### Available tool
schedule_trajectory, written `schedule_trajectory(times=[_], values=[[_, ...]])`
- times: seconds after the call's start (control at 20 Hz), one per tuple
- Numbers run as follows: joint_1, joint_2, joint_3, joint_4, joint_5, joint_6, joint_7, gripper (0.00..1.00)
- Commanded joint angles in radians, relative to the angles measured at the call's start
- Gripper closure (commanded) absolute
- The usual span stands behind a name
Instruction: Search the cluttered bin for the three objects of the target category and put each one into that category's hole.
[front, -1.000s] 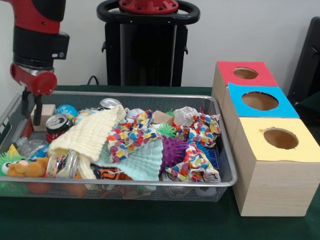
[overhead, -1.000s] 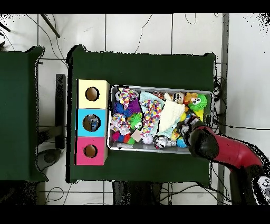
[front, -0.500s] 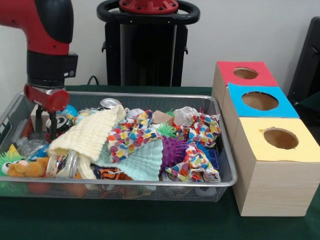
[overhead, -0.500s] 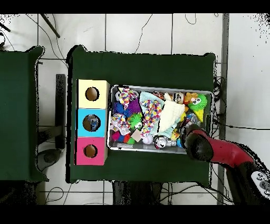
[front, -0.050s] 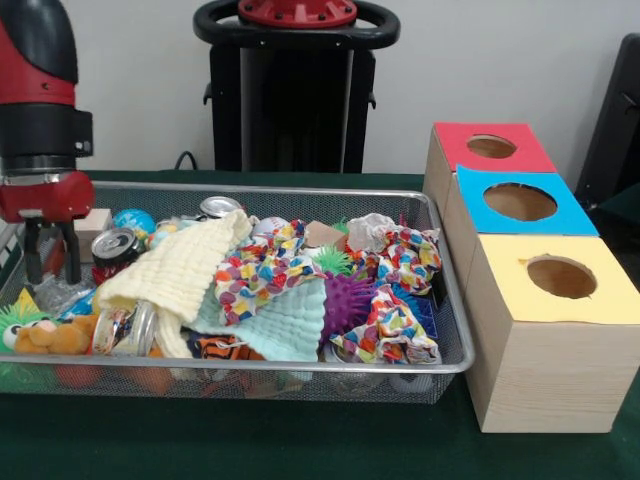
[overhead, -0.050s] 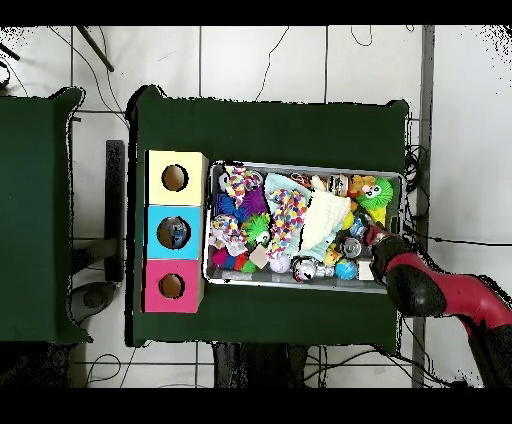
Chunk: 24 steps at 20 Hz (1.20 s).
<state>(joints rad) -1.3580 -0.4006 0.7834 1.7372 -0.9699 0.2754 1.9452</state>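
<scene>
One gripper (front, -0.050s: 49, 262) hangs inside bin's (front, -0.050s: 300, 192) end.

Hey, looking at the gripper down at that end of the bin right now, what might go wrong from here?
The gripper hangs open right beside the mesh bin's end wall, so a finger might snag the mesh on the way down.

The soda can and wooden block sit close together there, so closing may pinch the wrong item.

The yellow cloth drapes over nearby items and may hide targets or drag along with a lifted object.
</scene>
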Motion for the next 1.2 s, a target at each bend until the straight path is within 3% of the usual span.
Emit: schedule_trajectory(times=[0.05, 0.15, 0.2, 0.3, 0.4, 0.6, 0.8, 0.85, 0.95, 1.1, 1.2], values=[[-0.006, 0.079, 0.373, -0.018, 0.095, 0.365, -0.972, 0.00], [-0.047, 0.127, 0.398, -0.022, 0.131, 0.383, -0.991, 0.00], [-0.050, 0.104, 0.381, -0.021, 0.127, 0.352, -0.915, 0.00], [-0.058, 0.126, 0.375, 0.007, 0.132, 0.415, -1.071, 0.00], [-0.050, 0.106, 0.358, 0.066, 0.106, 0.411, -1.111, 0.00], [-0.058, 0.053, 0.310, 0.175, 0.036, 0.341, -1.102, 0.00], [-0.013, -0.021, 0.236, 0.264, -0.076, 0.185, -0.962, 0.00], [0.020, -0.047, 0.197, 0.266, -0.120, 0.148, -0.903, 0.00], [0.074, -0.026, 0.127, 0.223, -0.173, 0.153, -0.880, 0.00], [0.091, 0.056, 0.087, 0.152, -0.191, 0.187, -0.982, 0.00], [0.094, 0.063, 0.076, 0.142, -0.226, 0.161, -1.010, 0.00]])
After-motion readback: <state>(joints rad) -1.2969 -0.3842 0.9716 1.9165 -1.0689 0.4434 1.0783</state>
